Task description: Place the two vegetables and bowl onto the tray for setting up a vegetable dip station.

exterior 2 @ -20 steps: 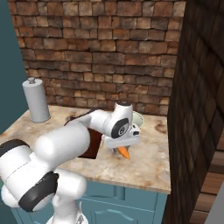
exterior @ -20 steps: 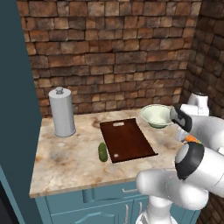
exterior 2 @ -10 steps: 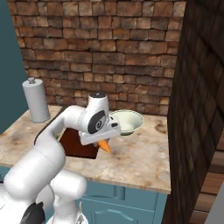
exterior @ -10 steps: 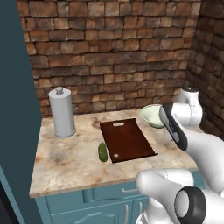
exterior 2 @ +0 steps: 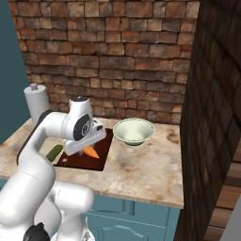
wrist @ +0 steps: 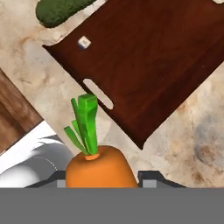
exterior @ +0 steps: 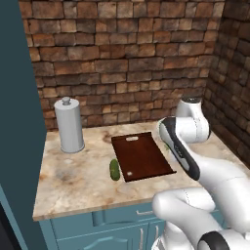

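Note:
My gripper (wrist: pixel 103 177) is shut on the orange carrot (wrist: pixel 98 168), whose green top (wrist: pixel 87 122) sticks up in the hand view. In the right base view the carrot (exterior 2: pixel 91 151) hangs just above the right part of the dark reddish-brown tray (exterior 2: pixel 96 162). Below the hand lie the tray (wrist: pixel 144 57), its slot handle (wrist: pixel 98 93) and its white dot (wrist: pixel 84 42). The dark green cucumber (exterior: pixel 114 169) lies on the counter, just off the tray's left edge. The pale bowl (exterior 2: pixel 133 131) stands on the counter to the right of the tray.
A tall grey metal canister (exterior: pixel 68 124) with a knob lid stands at the back left of the counter. A brick wall runs behind the counter and along its right side. A dark teal panel borders the left end.
The arm has swung left with the carrot in its grip, from the counter beside the bowl to over the tray. Bowl, cucumber and canister have stayed in place.

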Controlling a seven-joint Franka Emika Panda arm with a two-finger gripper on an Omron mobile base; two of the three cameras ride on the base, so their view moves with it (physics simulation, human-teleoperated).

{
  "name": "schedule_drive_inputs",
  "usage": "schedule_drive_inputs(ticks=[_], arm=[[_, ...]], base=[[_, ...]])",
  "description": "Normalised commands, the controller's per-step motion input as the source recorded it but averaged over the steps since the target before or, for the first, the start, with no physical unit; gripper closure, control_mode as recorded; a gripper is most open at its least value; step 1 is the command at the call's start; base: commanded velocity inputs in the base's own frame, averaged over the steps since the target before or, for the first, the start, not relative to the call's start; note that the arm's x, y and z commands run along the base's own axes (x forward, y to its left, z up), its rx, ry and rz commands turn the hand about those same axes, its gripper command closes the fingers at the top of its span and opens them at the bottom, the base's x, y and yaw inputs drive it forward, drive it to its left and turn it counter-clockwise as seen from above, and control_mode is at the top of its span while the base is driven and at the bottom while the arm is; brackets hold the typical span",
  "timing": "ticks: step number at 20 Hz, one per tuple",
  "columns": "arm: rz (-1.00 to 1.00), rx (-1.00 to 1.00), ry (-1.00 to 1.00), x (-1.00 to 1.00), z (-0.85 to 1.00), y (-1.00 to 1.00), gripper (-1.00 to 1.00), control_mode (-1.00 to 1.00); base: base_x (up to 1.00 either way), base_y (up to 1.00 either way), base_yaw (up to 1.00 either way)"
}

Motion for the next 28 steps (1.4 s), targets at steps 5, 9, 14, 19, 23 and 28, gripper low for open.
schedule_drive_inputs(ticks=[5,9,14,19,23,28], arm=[[0.33,0.0,0.06,0.09,0.03,0.76,1.0,-1.0],[0.33,0.0,0.08,0.19,0.0,0.67,1.0,-1.0],[0.27,0.0,0.02,0.59,0.0,0.37,1.0,-1.0],[0.13,0.0,0.0,0.81,0.0,0.0,1.0,-1.0],[0.06,0.0,-0.04,0.67,0.0,0.0,1.0,-1.0],[0.03,0.0,-0.06,0.55,0.0,0.0,1.0,-1.0]], base=[[0.0,0.0,0.0],[0.0,0.0,0.0],[0.0,0.0,0.0],[0.0,0.0,0.0],[0.0,0.0,0.0],[0.0,0.0,0.0]])
